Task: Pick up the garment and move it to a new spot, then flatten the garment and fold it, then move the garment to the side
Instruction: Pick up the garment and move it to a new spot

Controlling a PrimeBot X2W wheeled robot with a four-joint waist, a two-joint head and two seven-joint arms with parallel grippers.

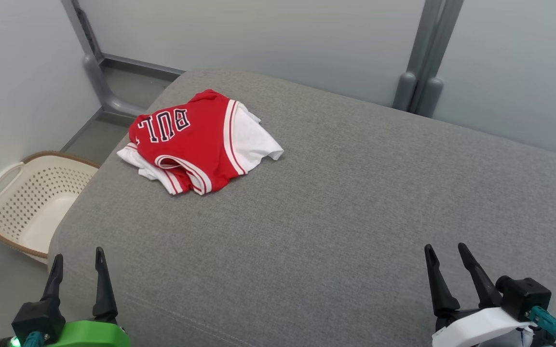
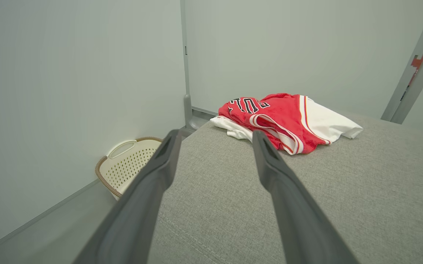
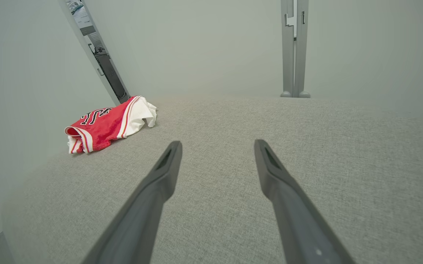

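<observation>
Step one, pick-up, not begun: crumpled red-and-white fabric jersey (image 1: 196, 144) lies on grey upholstered bench (image 1: 355, 202), well ahead of left jaws, far ahead-left of right jaws. Both spread wide, empty. Next, likely: left jaws reach forward, lower onto raised fold, pinch.

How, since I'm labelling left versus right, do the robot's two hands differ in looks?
Both have two long, dark, tapering fingers. The left hand has a bright green base with a black block, a small green light and a teal plug. The right hand has a white base with a black block, a teal plug and a thin cable.
</observation>
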